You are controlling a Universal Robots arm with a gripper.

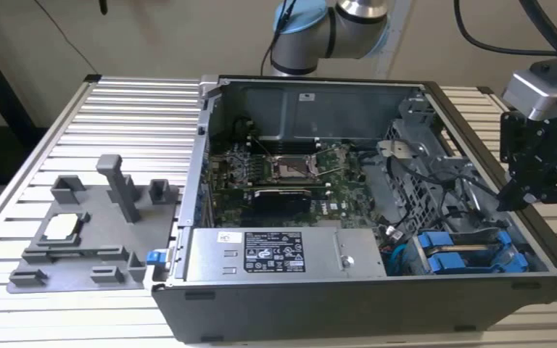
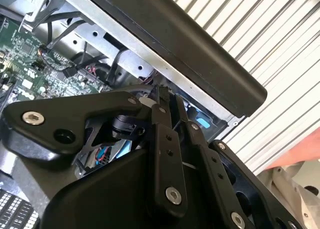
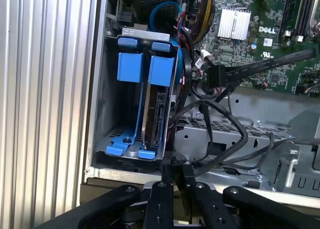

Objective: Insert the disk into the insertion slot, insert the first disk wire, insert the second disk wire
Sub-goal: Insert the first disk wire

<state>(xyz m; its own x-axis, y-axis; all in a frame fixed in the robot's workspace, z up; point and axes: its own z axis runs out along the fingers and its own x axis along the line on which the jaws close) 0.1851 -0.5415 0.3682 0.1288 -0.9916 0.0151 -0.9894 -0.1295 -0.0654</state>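
Note:
The disk (image 3: 154, 114) stands on edge in its blue carrier (image 3: 161, 71) inside the insertion slot (image 3: 106, 120), a grey sheet-metal cage at the case's near corner on the exterior view's right (image 1: 464, 255). A black wire with a flat black connector (image 3: 216, 75) hangs loose beside the cage, apart from the disk. More black wires (image 3: 225, 139) loop over the metal bay next to it. My gripper (image 3: 178, 168) hovers at the case's edge just outside the cage, fingers closed on a black wire. In the exterior view the gripper (image 1: 507, 203) hangs over the case's right wall.
The open computer case (image 1: 289, 319) lies on a slatted metal table (image 1: 114, 123). Inside are the green motherboard (image 1: 278, 170) and a grey labelled power-supply box (image 1: 278, 254). A grey fixture plate (image 1: 90, 232) sits on the exterior view's left. The case's dark rim (image 2: 200, 54) runs close to my fingers.

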